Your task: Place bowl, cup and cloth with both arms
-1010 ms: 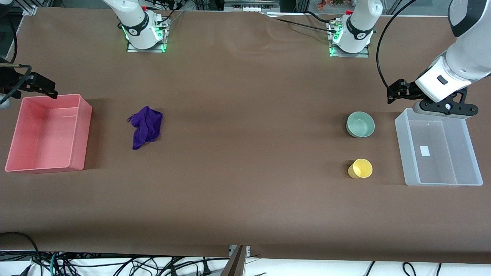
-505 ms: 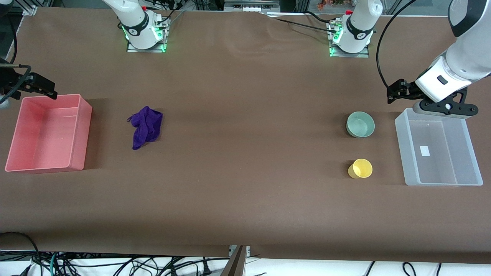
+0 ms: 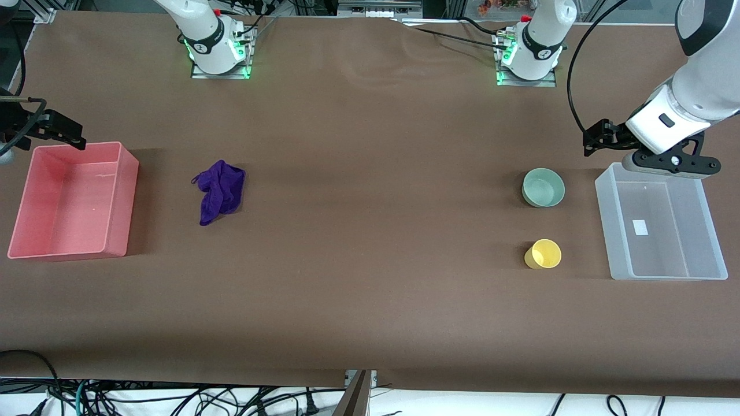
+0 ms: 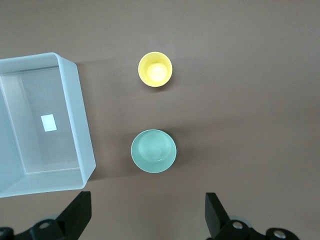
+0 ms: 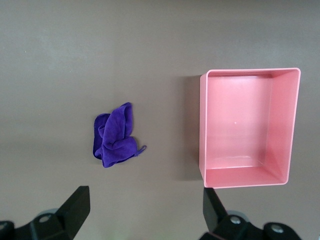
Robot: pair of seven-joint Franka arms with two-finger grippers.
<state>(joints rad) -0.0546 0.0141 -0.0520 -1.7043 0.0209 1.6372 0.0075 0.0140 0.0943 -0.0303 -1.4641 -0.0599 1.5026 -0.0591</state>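
Observation:
The mint-green bowl stands upright on the brown table toward the left arm's end, also seen in the left wrist view as the bowl. The yellow cup stands nearer the front camera than the bowl; the wrist view shows the cup too. A crumpled purple cloth lies toward the right arm's end, the same cloth in the right wrist view. My left gripper hovers open and empty over the table beside the clear bin; its wrist view shows the left gripper wide apart. My right gripper hangs open and empty by the pink bin.
A pink bin sits at the right arm's end of the table, beside the cloth, its rim in the right wrist view. A translucent clear bin sits at the left arm's end, beside bowl and cup. Both bins hold nothing.

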